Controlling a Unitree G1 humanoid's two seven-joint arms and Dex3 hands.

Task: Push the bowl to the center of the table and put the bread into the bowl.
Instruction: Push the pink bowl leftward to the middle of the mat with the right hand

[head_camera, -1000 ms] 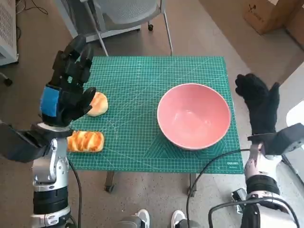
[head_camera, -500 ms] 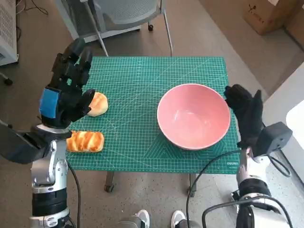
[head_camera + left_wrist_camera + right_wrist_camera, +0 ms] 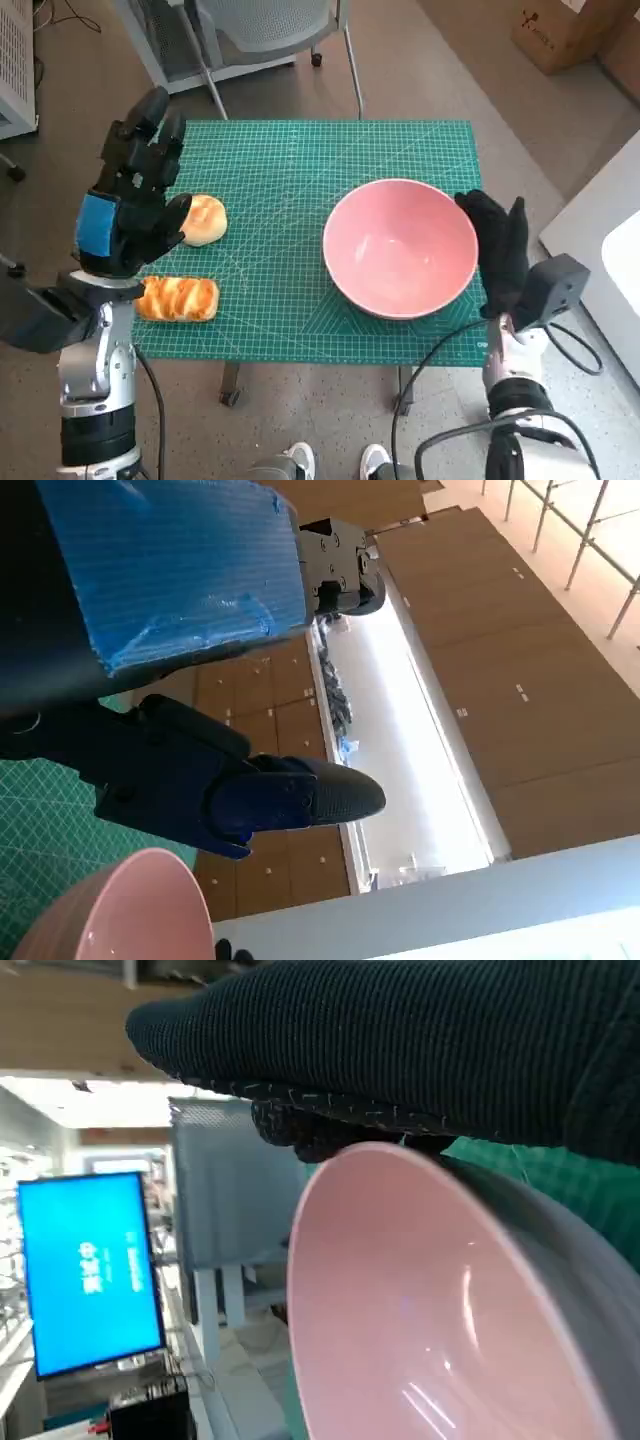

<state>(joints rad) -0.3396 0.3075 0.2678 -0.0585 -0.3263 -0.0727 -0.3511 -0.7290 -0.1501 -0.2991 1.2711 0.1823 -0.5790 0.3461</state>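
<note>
Head view: right hand (image 3: pixel 497 250) flat against the bowl's (image 3: pixel 400 248) right rim, holding nothing, left hand (image 3: pixel 130 200) spread empty above the two pieces of bread (image 3: pixel 180 297) at the mat's left edge — push low and steady so the bowl slides centerward without tipping.

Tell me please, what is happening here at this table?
A humanoid robot is working at a table with a green mat. Its gloved right hand is pressed flat against the side of a pink bowl, which sits on the right part of the mat and is empty. Its left hand is raised with fingers spread, holding nothing. Two pieces of bread, a round bun and a long striped loaf, lie on the left.
</note>
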